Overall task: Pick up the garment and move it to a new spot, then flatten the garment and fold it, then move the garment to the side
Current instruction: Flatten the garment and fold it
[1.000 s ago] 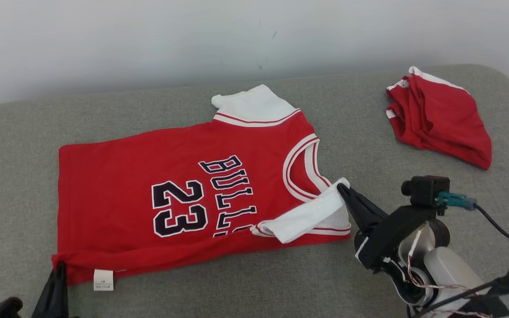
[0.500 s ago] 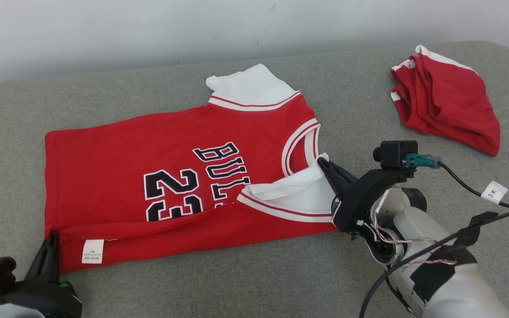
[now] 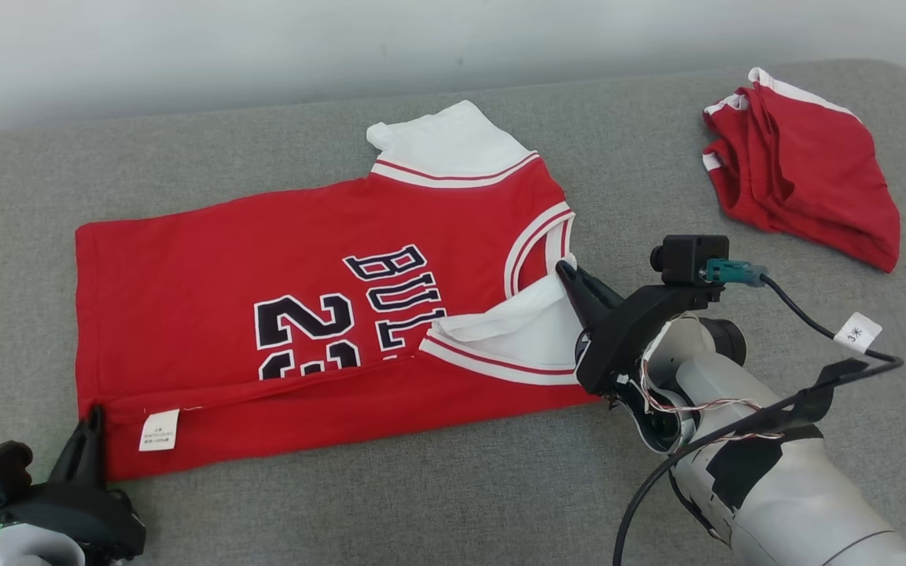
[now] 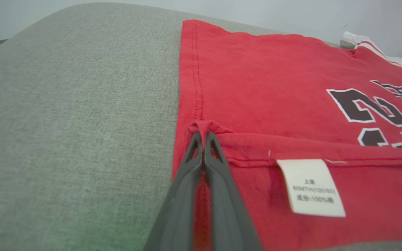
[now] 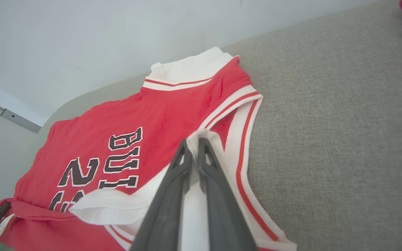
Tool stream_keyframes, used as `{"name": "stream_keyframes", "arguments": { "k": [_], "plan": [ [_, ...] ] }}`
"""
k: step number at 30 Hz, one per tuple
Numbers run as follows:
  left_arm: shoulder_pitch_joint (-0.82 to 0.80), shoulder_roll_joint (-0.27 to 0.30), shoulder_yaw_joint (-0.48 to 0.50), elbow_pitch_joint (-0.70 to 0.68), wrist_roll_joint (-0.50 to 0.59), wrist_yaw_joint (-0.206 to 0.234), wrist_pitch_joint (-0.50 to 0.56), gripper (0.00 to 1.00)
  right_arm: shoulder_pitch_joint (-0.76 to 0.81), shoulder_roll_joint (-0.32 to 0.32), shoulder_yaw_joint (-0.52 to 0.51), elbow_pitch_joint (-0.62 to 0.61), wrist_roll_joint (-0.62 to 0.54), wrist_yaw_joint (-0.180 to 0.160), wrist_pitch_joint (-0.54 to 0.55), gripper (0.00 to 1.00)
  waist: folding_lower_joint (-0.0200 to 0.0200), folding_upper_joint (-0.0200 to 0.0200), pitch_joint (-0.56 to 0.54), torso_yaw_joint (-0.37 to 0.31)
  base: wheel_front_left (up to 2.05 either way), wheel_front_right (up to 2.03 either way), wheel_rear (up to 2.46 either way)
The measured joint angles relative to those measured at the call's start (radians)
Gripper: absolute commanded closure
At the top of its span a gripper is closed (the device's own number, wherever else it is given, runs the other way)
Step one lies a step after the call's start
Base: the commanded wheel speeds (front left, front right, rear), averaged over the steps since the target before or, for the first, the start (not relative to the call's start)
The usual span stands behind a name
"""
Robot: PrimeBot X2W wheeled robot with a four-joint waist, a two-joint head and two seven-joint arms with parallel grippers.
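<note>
Jersey (image 3: 264, 259) spread on grey cushion (image 3: 421, 487), long axis left-right. Left gripper (image 3: 94, 417) clamped on near hem corner, right gripper (image 3: 565, 273) clamped on near white sleeve. Far edge straight ahead of both.

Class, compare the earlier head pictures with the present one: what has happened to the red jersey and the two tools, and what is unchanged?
The left tool and right tool, each shut on the jersey, carried its near edge farther over the front, covering more of the 23. Nothing was let go. The second red garment lay unmoved on the grey cushion.
</note>
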Motion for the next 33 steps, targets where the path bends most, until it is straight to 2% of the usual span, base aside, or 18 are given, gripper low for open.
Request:
{"name": "stream_keyframes", "arguments": {
  "k": [6, 15, 24, 33],
  "plan": [
    [0.008, -0.016, 0.004, 0.012, 0.003, 0.000, -0.003, 0.00, 0.000, -0.011, 0.049, 0.015, 0.036, 0.000, -0.067, 0.00, 0.0000, 0.0000, -0.018, 0.004, 0.00, 0.00, 0.00],
    [0.127, -0.060, 0.061, -0.131, 0.042, 0.001, -0.004, 0.00, 0.042, -0.070, 0.111, -0.006, 0.033, 0.000, -0.176, 0.00, -0.0002, 0.0000, -0.059, 0.018, 0.00, 0.00, 0.00],
    [0.227, -0.089, 0.099, -0.209, 0.073, 0.000, -0.007, 0.00, 0.106, -0.119, 0.112, -0.040, -0.019, 0.000, -0.199, 0.00, -0.0003, 0.0000, -0.077, 0.030, 0.00, 0.00, 0.00],
    [0.222, -0.081, 0.140, -0.205, 0.112, 0.008, -0.007, 0.00, 0.161, -0.129, 0.088, -0.040, -0.102, 0.000, -0.201, 0.00, -0.0002, 0.0000, -0.053, 0.014, 0.00, 0.00, 0.00]
  ]
}}
